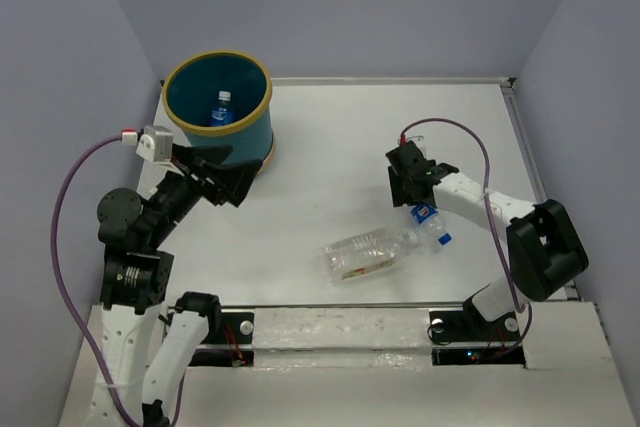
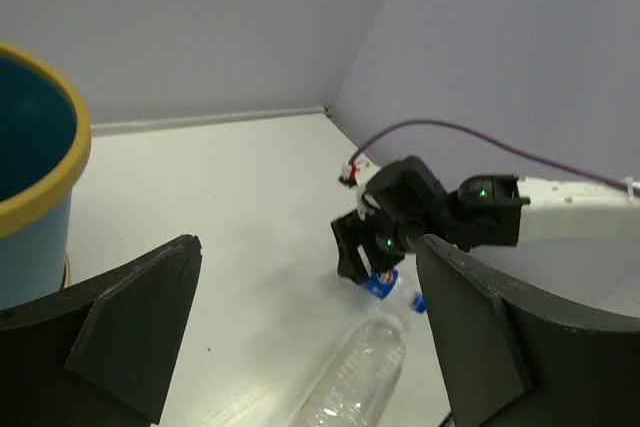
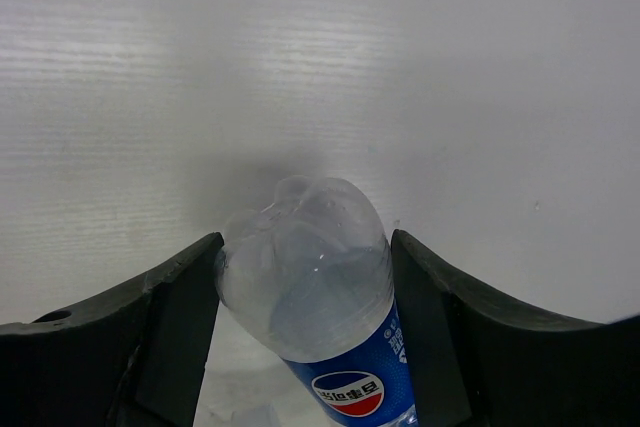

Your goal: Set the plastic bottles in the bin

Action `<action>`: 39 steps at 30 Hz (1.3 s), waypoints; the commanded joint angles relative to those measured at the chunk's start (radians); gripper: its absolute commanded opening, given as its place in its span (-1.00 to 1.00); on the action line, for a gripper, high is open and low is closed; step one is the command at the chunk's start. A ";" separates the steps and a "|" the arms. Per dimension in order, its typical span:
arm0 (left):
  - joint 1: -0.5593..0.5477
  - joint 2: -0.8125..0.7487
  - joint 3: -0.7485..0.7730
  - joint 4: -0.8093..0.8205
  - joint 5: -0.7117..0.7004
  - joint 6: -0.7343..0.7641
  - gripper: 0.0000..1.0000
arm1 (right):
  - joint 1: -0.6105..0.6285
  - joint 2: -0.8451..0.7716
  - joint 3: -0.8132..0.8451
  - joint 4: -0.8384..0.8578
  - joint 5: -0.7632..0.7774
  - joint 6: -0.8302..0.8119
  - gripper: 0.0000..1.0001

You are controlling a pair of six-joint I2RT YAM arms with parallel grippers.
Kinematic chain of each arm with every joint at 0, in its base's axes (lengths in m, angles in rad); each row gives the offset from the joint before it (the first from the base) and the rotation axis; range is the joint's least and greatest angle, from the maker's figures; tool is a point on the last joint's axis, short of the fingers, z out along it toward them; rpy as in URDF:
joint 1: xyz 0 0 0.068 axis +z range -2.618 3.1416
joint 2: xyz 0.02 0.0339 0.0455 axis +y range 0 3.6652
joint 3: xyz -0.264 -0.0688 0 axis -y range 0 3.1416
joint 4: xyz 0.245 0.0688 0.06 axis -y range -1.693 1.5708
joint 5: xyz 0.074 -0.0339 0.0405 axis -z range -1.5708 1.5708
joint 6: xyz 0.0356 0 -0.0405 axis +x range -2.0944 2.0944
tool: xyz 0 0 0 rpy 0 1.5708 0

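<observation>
The white table [image 1: 340, 137] was the widest thing in view, and the bin [image 1: 218, 107] stood upright at its far left corner with a third bottle [image 1: 222, 110] already inside. The left claw [image 2: 306, 243] hung just beside the bin's near right wall, its fingers spread wide around nothing. The larger bottle [image 1: 370, 254] lay on its side well apart from the bin, to the right and toward the near edge. Its long axis ran almost straight across the table, with the neck end pointing away from the bin. The right claw [image 1: 414, 192] was the nearer of the two to it. That claw was already closed on the small bottle [image 3: 320, 317], with a finger pressed against each side of the clear body and the blue label showing below them. This small bottle also sat well apart from the bin, off to the right at about mid-depth, with its cap end tilted down toward the near edge. The coming carry looked likely to run leftward and away across bare table, then up over the yellow rim. The larger bottle lay nearer than that line and seemed no obstacle. The left claw, close by the bin's wall, looked like the one thing that might crowd the approach.
</observation>
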 commanded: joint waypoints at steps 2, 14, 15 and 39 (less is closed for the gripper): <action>-0.004 -0.102 -0.051 -0.070 0.082 0.077 0.98 | -0.007 -0.108 0.202 -0.020 0.122 -0.074 -0.25; -0.036 -0.124 0.119 -0.098 -0.027 0.160 0.98 | 0.081 -0.035 0.610 0.741 -0.595 0.205 -0.15; -0.036 -0.126 0.118 -0.100 -0.024 0.159 0.98 | 0.100 0.014 0.651 0.789 -0.598 0.219 -0.14; -0.096 -0.152 0.021 -0.146 -0.035 0.178 0.98 | 0.220 0.808 1.590 0.902 -0.633 0.293 0.89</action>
